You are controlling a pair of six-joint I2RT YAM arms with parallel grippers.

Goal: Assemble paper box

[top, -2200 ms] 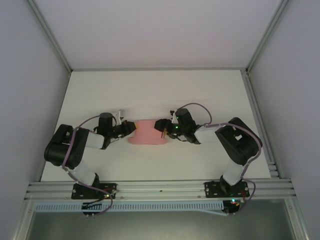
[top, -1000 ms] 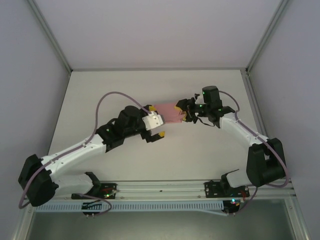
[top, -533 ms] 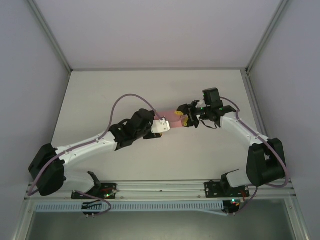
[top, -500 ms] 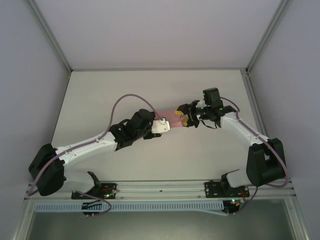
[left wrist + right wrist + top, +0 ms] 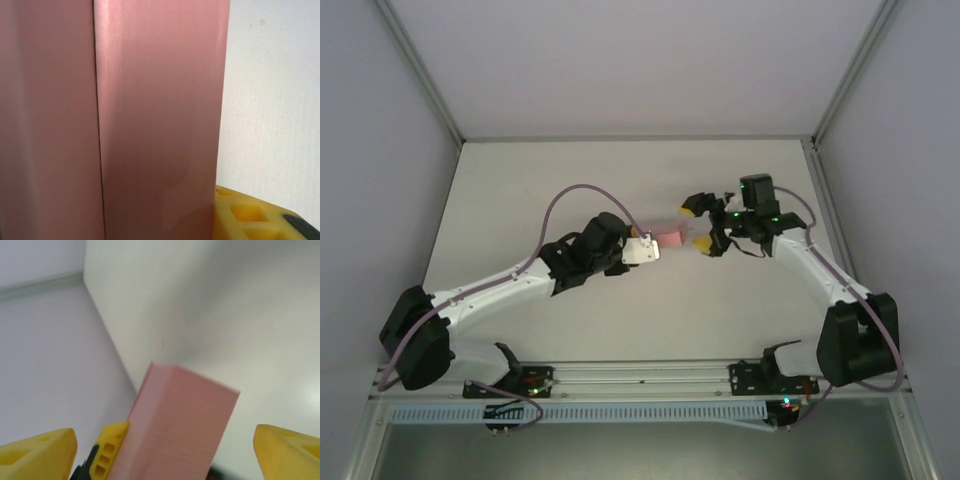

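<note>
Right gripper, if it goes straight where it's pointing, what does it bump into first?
Probably the paper box: it sits just ahead of the open right gripper, lined up between its fingers in the wrist view. Depth is unclear.

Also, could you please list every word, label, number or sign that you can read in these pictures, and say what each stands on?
There are none to read.
The paper box is plain pink card, with no print on any face that shows in the top and wrist views.
The white table bears no label or mark.
</note>
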